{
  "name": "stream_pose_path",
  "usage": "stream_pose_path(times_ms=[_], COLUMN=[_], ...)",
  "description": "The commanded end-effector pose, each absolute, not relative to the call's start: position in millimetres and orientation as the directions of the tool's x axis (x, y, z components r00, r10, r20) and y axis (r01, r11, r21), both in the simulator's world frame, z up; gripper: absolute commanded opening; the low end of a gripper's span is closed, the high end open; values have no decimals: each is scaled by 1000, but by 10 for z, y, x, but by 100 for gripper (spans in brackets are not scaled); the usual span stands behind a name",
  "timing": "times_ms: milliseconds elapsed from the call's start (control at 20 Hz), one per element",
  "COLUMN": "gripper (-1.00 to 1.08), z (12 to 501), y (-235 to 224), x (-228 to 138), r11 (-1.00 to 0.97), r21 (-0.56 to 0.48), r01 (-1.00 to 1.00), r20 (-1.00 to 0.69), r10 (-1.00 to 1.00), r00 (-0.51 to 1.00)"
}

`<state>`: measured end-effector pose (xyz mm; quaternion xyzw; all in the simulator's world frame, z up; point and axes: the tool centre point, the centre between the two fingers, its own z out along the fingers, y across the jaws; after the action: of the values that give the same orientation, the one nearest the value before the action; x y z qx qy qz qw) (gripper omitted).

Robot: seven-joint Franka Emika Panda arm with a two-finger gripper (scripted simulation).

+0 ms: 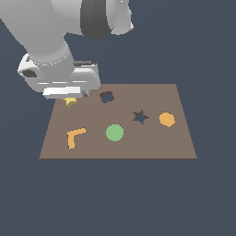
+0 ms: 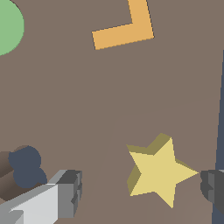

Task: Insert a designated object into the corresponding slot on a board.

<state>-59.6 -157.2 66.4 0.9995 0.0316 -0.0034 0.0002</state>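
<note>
1. Across the middle of the exterior view lies the board (image 1: 152, 147), flat, brown and rectangular, on a plain dark blue-grey ground that fills the rest of the frame; no walls or other furniture show.
2. In the upper left of that view the white arm (image 1: 41, 32) slants down, its gripper (image 1: 70, 97) hanging low over the board's far left corner.
3. On the board sit an orange L (image 1: 75, 137) at lower left, a green disc (image 1: 115, 132) near the centre, and an orange hexagon (image 1: 167, 119) at right.
4. Two dark cutouts show: a clover hole (image 1: 107, 97) just right of the gripper, and the star slot (image 1: 140, 117) between disc and hexagon, well apart from the gripper.
5. The star (image 2: 159, 173), pale yellow, lies flat on the board in the lower right of the wrist view; in the exterior view about half of it shows below the gripper.
6. The jaws are spread, one finger (image 2: 65, 192) on either side of the star with clear gaps, gripping nothing.
7. The star looks rigid, small and probably light, with smooth upright sides.
8. Its points leave no parallel faces, so a likely hold is across two opposite notches or tip-to-notch; it may twist as the fingers close.
9. The board looks smooth and level.
</note>
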Motion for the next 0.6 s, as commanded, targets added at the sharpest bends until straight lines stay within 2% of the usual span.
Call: stream_pose_path(times_ms=[0,550], gripper=[100,100], z=[586,488], y=[-1683,-1810], x=[-621,-641], r11=[-997,-997], r21=[0,0], r01=[73,78], r20=[-3,-1], r10=[73,78], r00=[997,997])
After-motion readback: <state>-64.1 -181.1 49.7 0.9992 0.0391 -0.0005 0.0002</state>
